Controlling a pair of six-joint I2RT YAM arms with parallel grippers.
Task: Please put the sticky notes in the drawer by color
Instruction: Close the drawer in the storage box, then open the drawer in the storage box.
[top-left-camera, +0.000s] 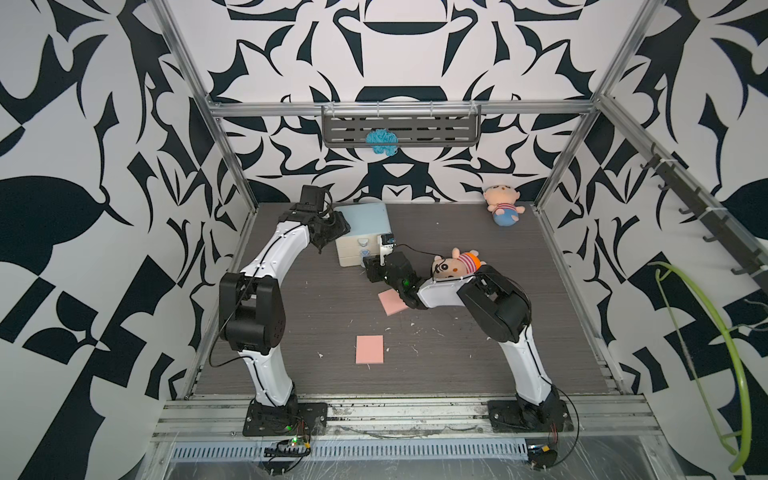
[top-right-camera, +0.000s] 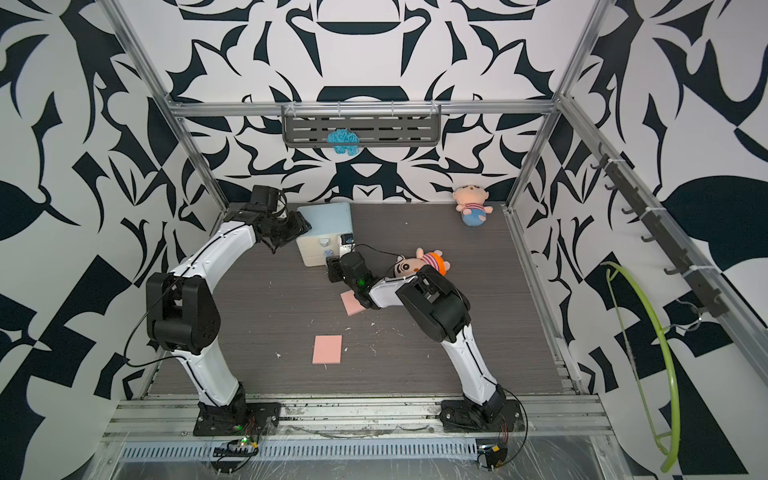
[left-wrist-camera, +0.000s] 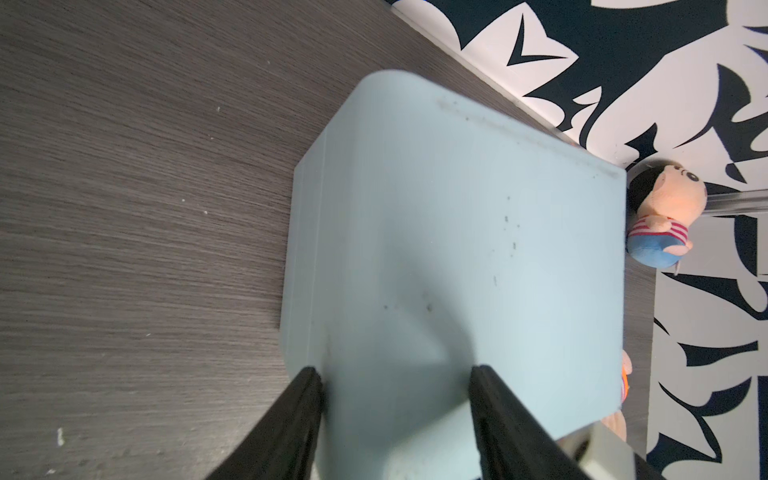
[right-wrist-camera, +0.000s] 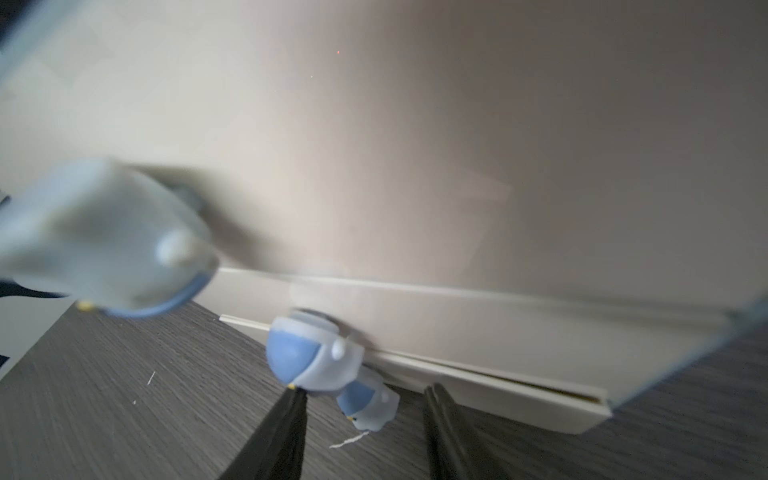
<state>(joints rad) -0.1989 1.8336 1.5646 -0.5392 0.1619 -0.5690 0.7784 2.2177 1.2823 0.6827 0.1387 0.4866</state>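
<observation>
Right wrist view shows your right fingers (right-wrist-camera: 291, 436) apart, with the lowest bluish knob (right-wrist-camera: 365, 405) in the gap between them, not pinched. Blur hides whether either tip touches it. Just behind that knob, the lowest front (right-wrist-camera: 540, 405) of the drawer (top-left-camera: 361, 218) seems to stand slightly proud of the shell. I'd judge that compartment ajar at most, not open enough to take a pad. Your left fingers (left-wrist-camera: 299, 415) are also apart and laid against the drawer's light-blue shell, one at its side edge and one over its top. That reads as bracing rather than gripping. In both top views the drawer stands at about 11 o'clock from the centre of the table (top-left-camera: 478, 353). The left fingers are at its 9 o'clock side and the right ones at its 5 o'clock, by the fronts. Two pads lie out. One pink sticky note (top-left-camera: 388, 305) is near the centre, partly under the right forearm. A second pink sticky note (top-left-camera: 369, 350) lies flat at 7 o'clock. No yellow or green pad shows on the table, so those are probably stowed, though no view looks inside. What's left for you, as I judge it, is opening a compartment, putting both pinks in and closing it.
</observation>
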